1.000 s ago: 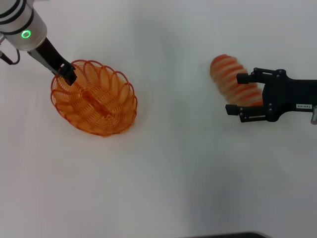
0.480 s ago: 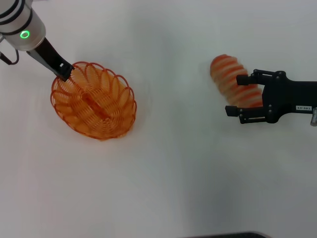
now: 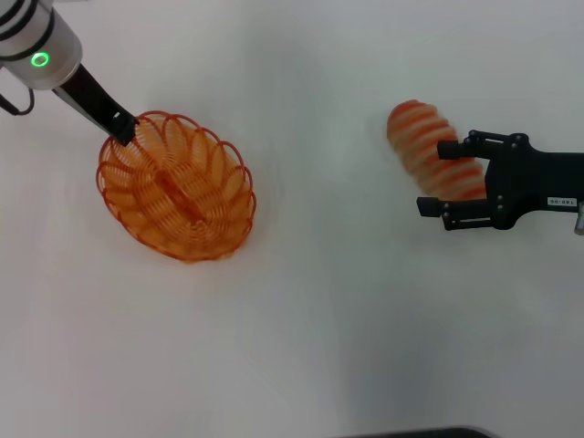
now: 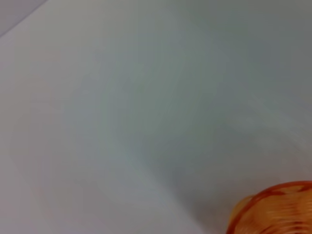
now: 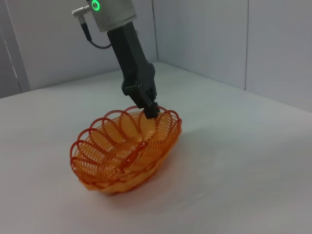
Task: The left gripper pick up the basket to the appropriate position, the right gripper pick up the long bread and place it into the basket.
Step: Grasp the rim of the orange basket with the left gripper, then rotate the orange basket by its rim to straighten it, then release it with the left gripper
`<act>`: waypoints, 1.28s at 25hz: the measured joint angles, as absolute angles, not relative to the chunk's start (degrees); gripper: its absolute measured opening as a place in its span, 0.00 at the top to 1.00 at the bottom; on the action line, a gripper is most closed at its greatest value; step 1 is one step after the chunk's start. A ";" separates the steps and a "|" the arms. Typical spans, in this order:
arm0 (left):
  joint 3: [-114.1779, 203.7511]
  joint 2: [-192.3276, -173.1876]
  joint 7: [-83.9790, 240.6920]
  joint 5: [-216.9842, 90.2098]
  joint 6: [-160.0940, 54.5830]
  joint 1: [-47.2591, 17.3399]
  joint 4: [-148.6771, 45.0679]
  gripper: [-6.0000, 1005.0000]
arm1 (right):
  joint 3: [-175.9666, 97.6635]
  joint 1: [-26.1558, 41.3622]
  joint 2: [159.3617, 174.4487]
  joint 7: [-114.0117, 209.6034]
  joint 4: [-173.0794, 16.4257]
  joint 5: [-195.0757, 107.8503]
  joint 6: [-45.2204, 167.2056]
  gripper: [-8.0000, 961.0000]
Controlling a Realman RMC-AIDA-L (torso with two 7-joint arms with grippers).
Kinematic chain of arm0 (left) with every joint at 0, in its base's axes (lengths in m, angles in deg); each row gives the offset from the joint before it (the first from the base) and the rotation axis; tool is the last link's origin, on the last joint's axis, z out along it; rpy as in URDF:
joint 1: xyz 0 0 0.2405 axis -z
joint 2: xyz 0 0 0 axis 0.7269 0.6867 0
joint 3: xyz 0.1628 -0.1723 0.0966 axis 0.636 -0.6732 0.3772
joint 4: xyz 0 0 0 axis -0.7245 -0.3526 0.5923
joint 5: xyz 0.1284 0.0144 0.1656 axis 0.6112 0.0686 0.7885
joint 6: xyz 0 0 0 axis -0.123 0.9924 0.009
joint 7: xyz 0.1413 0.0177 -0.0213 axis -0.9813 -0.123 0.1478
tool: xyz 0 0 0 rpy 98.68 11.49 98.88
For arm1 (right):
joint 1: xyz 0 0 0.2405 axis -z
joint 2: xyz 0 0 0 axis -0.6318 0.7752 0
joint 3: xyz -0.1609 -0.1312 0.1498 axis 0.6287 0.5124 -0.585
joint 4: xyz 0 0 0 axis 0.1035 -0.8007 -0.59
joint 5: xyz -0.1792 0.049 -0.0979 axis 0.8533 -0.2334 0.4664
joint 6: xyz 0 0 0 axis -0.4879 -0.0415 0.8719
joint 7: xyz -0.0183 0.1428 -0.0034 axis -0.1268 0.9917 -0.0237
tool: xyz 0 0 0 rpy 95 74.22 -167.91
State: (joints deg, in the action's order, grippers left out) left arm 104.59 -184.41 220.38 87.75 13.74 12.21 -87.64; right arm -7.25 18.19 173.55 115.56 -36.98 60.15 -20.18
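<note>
The orange wire basket [image 3: 175, 187] sits at the left of the white table; it also shows in the right wrist view [image 5: 124, 151] and, as an edge only, in the left wrist view [image 4: 273, 209]. My left gripper [image 3: 123, 129] is shut on the basket's far-left rim, and the right wrist view shows it too [image 5: 151, 111]. The basket tilts slightly, with the gripped side raised. The long bread [image 3: 422, 141], tan with orange-red stripes, lies at the right. My right gripper [image 3: 436, 177] is open, and its two fingers straddle the bread's near end.
The white table [image 3: 328, 301] stretches between the basket and the bread with nothing on it. Grey walls [image 5: 204, 34] stand behind the table in the right wrist view.
My left gripper has shifted slightly up and shut on the basket's rim, and the basket has hardly moved. The right gripper and the bread have hardly moved.
</note>
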 joint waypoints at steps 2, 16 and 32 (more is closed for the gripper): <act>102.20 -184.20 219.35 87.74 15.03 12.26 -87.73 0.92 | -7.29 18.26 173.55 115.56 -36.99 60.00 -20.21 0.04; 85.44 -183.75 213.65 87.55 27.04 10.79 -95.03 0.94 | -7.33 18.01 173.55 115.06 -36.98 59.88 -20.25 0.04; 71.38 -182.71 221.46 80.02 30.18 4.02 -98.26 0.94 | -12.29 18.34 173.55 111.91 -36.99 59.06 -21.82 0.04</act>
State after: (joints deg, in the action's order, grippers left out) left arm 71.38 -182.71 221.46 80.02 30.18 4.02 -98.26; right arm -12.29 18.34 173.55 111.91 -36.99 59.06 -21.82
